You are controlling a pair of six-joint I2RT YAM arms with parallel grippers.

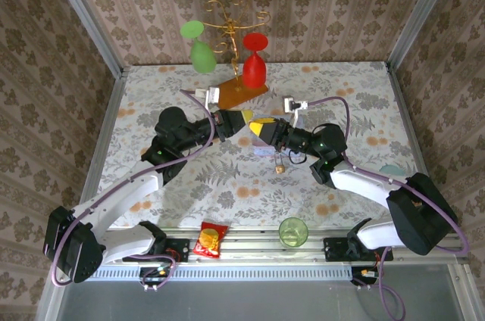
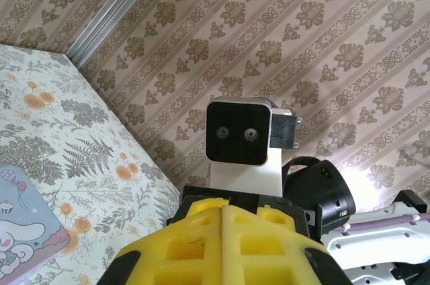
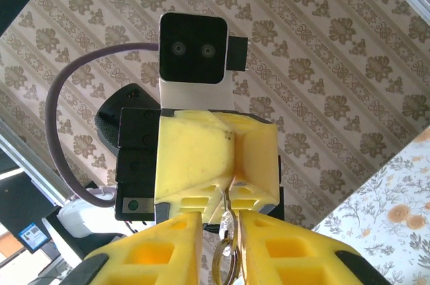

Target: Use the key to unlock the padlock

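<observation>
Right end effector [image 3: 222, 223] set narrow around a thin silvery key [image 3: 227, 212] and its key ring [image 3: 225, 261]; cannot tell whether actually pinching. Left end effector [image 2: 222, 212] clamped fully shut, tip to tip with the right one above the worktop [image 1: 356, 109]. Seems to meet the key's far end at its seam, judging by the right wrist view.

Little done toward unlocking, by the look of it. Key up between the 2 end effectors, not in the padlock [image 1: 280, 170]. Padlock apart from both, apparently dangling in the air below the right wrist. Left to do: settle 1 firm grip on the key, steady the padlock, insert, turn.

Too small to tell: shackle state, keyhole direction. Key blade mostly hidden between yellow fingers.
</observation>
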